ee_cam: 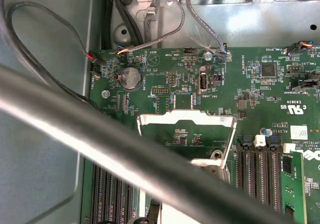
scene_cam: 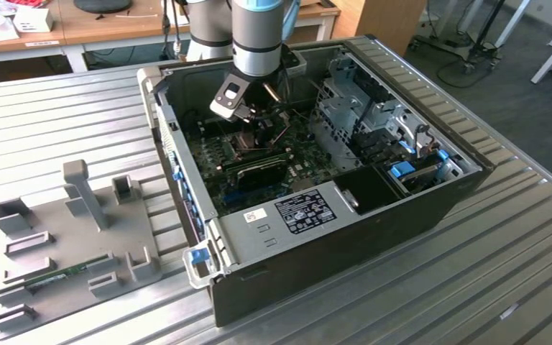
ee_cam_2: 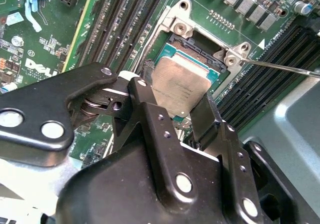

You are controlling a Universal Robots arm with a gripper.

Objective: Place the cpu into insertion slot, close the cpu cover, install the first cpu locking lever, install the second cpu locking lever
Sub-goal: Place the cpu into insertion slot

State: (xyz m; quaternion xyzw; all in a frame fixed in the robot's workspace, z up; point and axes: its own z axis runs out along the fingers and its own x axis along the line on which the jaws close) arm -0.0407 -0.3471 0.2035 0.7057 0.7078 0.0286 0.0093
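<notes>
1. Exterior view: the arm reaches down into an open computer case (scene_cam: 382,215) lying on the ribbed metal counter (scene_cam: 487,287). The gripper (scene_cam: 249,126) hangs low over the green board (scene_cam: 256,180).
2. Second wrist view: the fingers (ee_cam_2: 205,111) are narrowed to the width of the cpu (ee_cam_2: 182,81) and clasp it by two opposite edges (silvery top facing up). It sits at the insertion slot (ee_cam_2: 197,46), whose silvery frame shows just beyond the fingertips; whether it is fully seated I cannot tell. A thin metal lever (ee_cam_2: 280,67) juts out nearby.
3. First wrist view: the cpu cover (ee_cam: 186,118) stands raised, with board showing through its window.
</notes>
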